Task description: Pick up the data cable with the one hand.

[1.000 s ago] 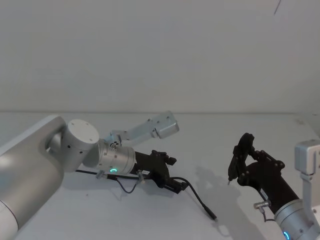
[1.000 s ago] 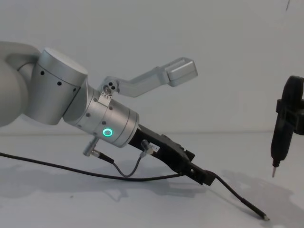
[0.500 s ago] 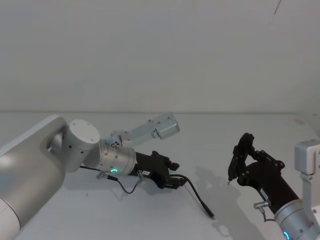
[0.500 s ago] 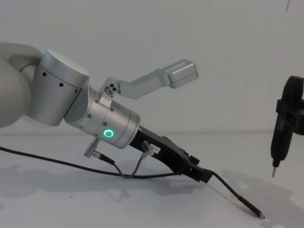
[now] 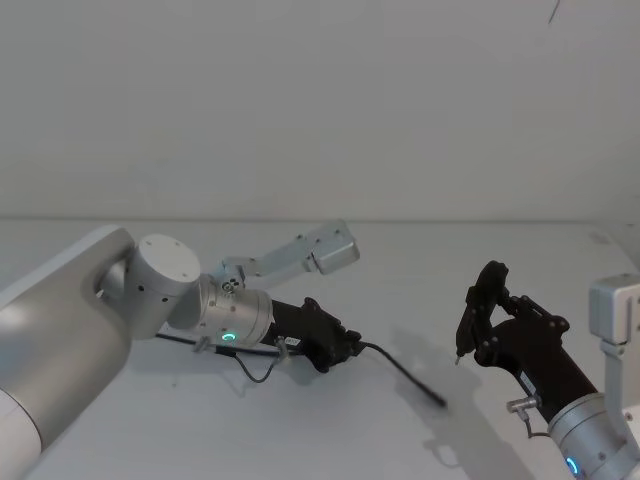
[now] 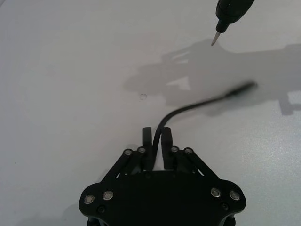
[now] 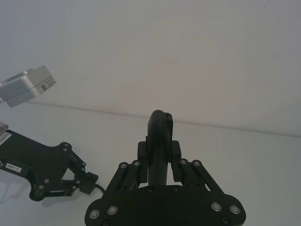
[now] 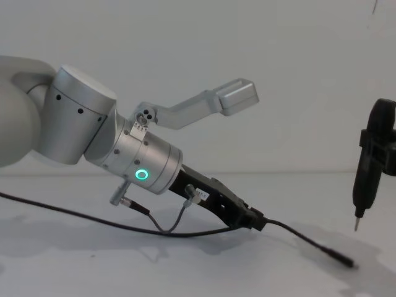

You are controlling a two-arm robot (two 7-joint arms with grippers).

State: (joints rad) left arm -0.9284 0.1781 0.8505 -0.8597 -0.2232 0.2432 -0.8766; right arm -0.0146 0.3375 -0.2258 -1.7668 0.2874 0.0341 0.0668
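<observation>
I read the left hand (image 5: pixel 350 347) clenched on the cable (image 5: pixel 402 368), low over the counter (image 5: pixel 300 430) at 6 o'clock in head view. The plug end sticks out toward 4 o'clock from it. The right hand (image 5: pixel 492 325), at 4 o'clock, grips a pen tool (image 5: pixel 466 334), tip down.

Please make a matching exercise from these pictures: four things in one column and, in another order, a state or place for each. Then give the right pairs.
1. thin black data cable
2. dark pen-like tool with thin metal tip
3. short grey looped wire
4. small ring light

A. glows green
B. held in the right claw, tip pointing down
C. hangs under the silver cylinder behind the left claw
D. pinched in the shut left claw

Pairs: 1-D, 2-B, 3-C, 4-A
</observation>
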